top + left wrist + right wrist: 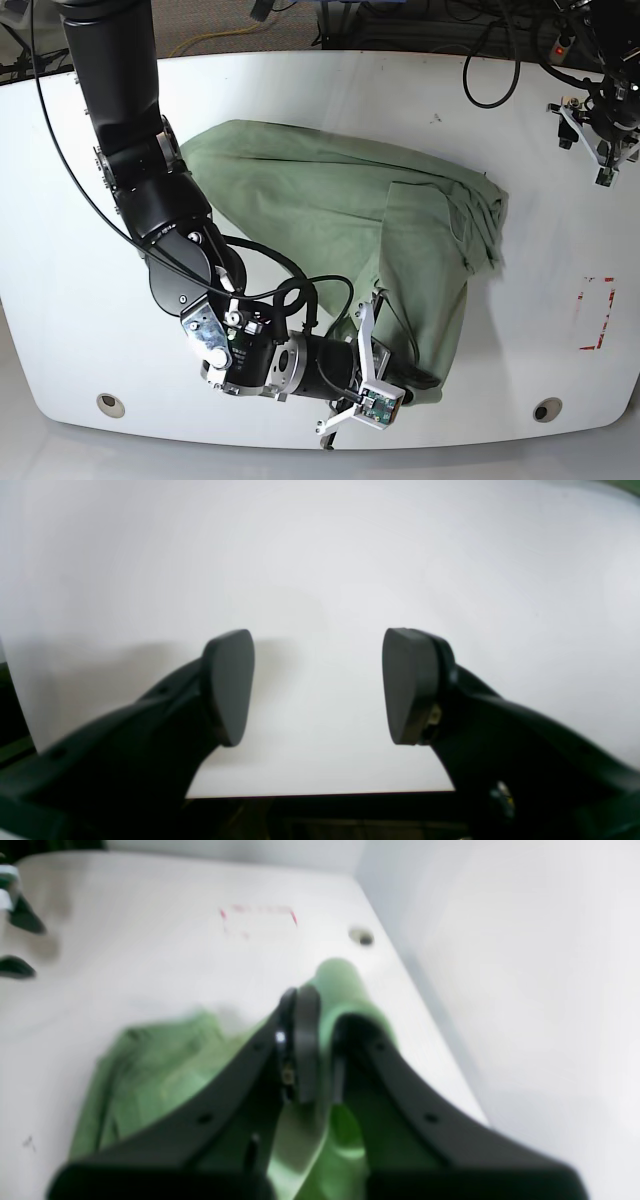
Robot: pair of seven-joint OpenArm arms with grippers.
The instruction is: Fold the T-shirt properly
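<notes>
Lying across the middle of the white table (pixel 60 180) in the base view: a pale sage-green T-shirt (pixel 330 200), soft knit, partly doubled over, with a bunched ridge of folds toward the right and a narrower flap trailing down toward the lower centre of the frame. Pinching that lower flap: the right gripper (pixel 385 385), pads pressed together on a fold of green cloth, seen close up at the centre of the right wrist view with fabric squeezed between the black fingers (pixel 305 1040). Hovering at the upper right corner of the base view, well apart from the shirt: the left gripper (pixel 600 135), jaws spread and holding nothing, only bare tabletop between its pads (pixel 227 685).

Judged light, limp and easily stretched; likely to sag, crease and drag rather than slide flat. Best taken at hems, shoulder seams or corners, not mid-panel, with both edges lifted together to keep folds square.
</notes>
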